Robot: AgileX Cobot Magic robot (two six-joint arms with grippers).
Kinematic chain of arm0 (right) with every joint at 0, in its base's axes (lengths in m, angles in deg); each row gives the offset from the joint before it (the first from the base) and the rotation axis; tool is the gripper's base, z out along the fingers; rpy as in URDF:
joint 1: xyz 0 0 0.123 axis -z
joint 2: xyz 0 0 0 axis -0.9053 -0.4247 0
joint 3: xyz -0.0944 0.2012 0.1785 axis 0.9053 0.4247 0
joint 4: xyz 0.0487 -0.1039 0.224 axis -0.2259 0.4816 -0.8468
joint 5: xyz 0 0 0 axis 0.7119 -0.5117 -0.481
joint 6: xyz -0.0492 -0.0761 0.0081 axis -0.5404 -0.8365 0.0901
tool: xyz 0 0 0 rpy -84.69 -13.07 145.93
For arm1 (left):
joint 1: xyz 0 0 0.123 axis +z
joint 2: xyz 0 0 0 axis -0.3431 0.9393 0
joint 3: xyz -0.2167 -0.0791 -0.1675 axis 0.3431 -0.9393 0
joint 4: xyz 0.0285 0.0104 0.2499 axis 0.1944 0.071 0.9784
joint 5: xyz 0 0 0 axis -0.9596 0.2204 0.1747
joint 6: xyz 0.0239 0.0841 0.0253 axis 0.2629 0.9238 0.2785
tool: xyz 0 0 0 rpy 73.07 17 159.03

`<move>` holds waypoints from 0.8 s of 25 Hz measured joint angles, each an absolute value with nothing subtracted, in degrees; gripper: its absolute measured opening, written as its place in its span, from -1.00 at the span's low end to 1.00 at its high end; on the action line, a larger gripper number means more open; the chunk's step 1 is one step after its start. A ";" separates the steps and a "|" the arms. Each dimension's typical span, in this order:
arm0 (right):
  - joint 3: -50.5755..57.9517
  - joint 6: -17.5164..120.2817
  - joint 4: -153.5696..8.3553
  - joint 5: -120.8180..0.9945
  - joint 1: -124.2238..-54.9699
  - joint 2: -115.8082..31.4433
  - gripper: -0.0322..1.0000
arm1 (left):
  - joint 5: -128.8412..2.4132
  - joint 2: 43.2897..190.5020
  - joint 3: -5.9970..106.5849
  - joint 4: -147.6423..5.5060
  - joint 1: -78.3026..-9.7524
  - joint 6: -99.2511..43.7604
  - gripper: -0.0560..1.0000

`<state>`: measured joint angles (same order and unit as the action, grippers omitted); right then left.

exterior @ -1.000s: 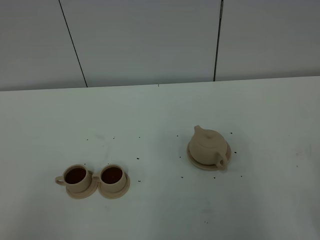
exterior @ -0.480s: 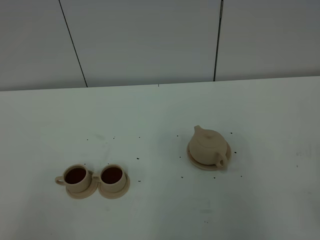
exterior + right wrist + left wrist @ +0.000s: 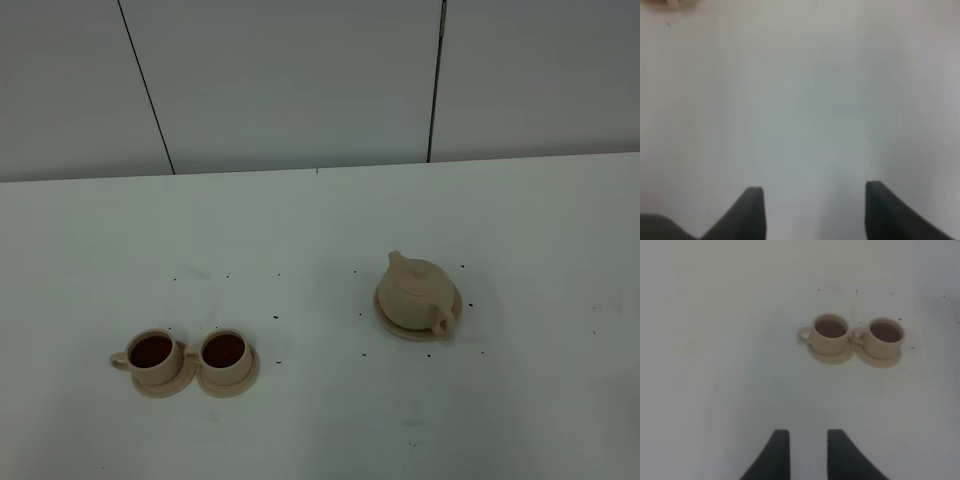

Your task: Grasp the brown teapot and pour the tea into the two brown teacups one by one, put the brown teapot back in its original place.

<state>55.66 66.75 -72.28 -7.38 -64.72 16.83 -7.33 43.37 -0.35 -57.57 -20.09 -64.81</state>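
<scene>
The brown teapot (image 3: 414, 288) stands upright on its wide tan disc, the original place (image 3: 398, 327), right of the table's middle, with its handle toward the front. The two brown teacups (image 3: 153, 354) (image 3: 226, 353) sit side by side on small saucers at the front left, both holding dark tea. In the left wrist view the same cups (image 3: 830, 334) (image 3: 885, 338) lie well ahead of my left gripper (image 3: 808, 432), whose fingers stand a little apart with nothing between them. My right gripper (image 3: 814, 190) is wide open over bare table. Neither gripper shows in the high view.
Small dark specks dot the white table (image 3: 320, 220) around the teapot and cups. A grey panelled wall (image 3: 300, 80) rises behind the table's far edge. A sliver of something tan (image 3: 680, 3) touches the right wrist view's edge.
</scene>
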 joint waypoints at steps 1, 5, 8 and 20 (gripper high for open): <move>55.66 66.80 -72.28 -7.38 -64.72 18.05 -0.10 | -7.33 43.37 -0.35 -57.57 -20.09 -64.81 -0.41; 55.66 66.80 -72.28 -7.42 -64.72 23.14 -0.10 | -7.33 43.37 -0.35 -57.57 -20.09 -64.81 -0.41; 55.70 66.80 -72.28 -7.42 -64.72 27.56 -0.10 | -7.33 43.37 -0.35 -57.57 -20.09 -64.81 -0.41; 55.70 66.80 -72.23 -7.42 -64.72 31.33 -0.10 | -7.33 43.37 -0.35 -57.57 -20.09 -64.81 -0.41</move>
